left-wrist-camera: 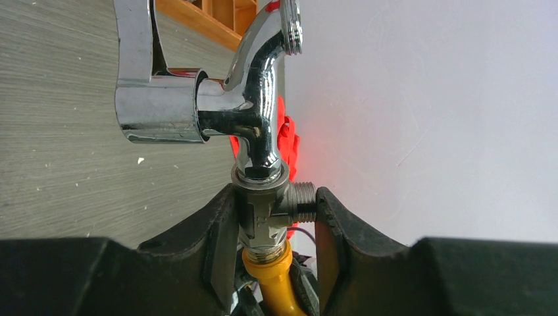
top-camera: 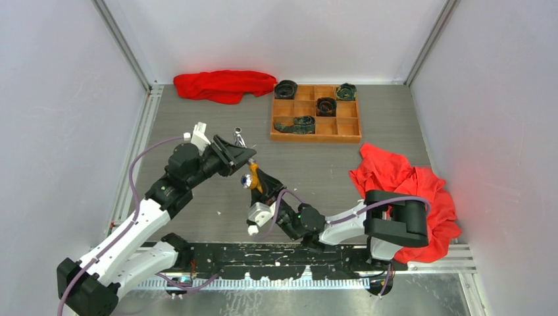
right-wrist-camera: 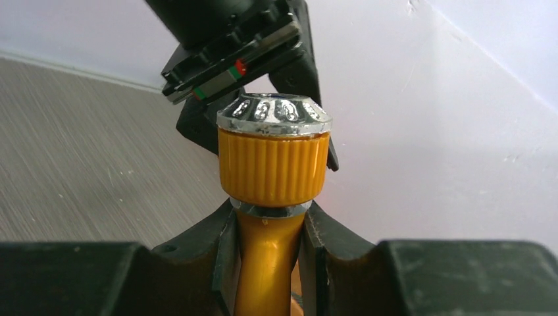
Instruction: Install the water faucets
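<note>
Four dark rolls (top-camera: 326,105) in wooden tray (top-camera: 316,137)

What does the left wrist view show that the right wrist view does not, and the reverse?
Only the left wrist view: the silver faucet, gripped by the left gripper, a corner of the wooden tray and some red cloth.
Only the right wrist view: the ribbed cap of the orange faucet, gripped by the right gripper.
Both: the orange faucet's stem, the grey table, the white wall.

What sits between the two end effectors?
Just what they hold: the silver faucet in the left end effector meets the orange faucet in the right end effector, seen in the left wrist view.
</note>
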{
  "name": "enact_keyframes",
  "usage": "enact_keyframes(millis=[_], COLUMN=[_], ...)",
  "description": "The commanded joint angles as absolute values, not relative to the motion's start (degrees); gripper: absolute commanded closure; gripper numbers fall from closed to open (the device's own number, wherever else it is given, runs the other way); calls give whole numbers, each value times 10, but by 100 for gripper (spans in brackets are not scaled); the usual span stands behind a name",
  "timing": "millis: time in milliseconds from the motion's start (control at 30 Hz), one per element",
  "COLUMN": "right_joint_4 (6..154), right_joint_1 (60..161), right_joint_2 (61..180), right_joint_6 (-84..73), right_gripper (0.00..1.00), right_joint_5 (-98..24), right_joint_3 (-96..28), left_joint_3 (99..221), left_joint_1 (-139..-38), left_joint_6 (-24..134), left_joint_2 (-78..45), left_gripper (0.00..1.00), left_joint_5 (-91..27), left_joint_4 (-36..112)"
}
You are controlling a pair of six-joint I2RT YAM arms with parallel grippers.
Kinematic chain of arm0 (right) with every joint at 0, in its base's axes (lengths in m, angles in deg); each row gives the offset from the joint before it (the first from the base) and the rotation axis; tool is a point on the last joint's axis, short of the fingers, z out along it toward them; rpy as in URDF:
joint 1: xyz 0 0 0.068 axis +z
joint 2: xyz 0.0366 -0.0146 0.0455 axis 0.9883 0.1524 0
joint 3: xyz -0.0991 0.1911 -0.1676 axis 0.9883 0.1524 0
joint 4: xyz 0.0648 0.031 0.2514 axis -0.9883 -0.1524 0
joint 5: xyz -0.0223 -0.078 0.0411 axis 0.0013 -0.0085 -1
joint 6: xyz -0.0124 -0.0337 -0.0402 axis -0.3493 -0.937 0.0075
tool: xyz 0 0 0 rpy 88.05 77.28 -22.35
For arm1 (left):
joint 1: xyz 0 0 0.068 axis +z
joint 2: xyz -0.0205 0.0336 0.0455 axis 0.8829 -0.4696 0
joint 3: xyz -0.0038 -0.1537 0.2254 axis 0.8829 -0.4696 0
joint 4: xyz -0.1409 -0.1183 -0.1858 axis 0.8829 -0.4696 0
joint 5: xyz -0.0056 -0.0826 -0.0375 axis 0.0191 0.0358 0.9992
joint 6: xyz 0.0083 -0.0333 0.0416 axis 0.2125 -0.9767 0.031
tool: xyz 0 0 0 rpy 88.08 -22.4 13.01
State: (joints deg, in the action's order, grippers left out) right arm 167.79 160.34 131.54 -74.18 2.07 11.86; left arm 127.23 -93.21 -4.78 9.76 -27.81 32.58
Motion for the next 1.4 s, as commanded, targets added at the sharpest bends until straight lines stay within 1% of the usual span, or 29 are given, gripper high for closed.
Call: enact_keyframes(millis=[0, 200, 367, 600, 967, 1367], right_joint_4=[1776, 1777, 1777, 1778, 1777, 1774], right_joint_1=[1569, 1566, 1562, 1558, 1532, 1496], right_joint_2=[1290, 1296, 1291, 1293, 1277, 1274], right_joint_6=[-643, -590, -513, -467, -273, -98], right_gripper=[99, 99, 99, 99, 99, 99], right_joint_5=[82, 97, 97, 110, 149, 180], right_joint_3=[96, 82, 78, 68, 76, 94], left_joint_3=[1280, 1267, 1254, 1247, 1225, 1216], left_joint_1=[-946, -949, -952, -953, -953, -953], left_joint_6=[-88, -104, -123, -128, -139, -145], left_joint_2=[119, 128, 122, 129, 138, 121], left_gripper=[100, 100, 100, 100, 100, 100], left_joint_5=[-217, -243, -244, -262, -285, -295], left_joint_4=[394, 412, 446, 462, 499, 545])
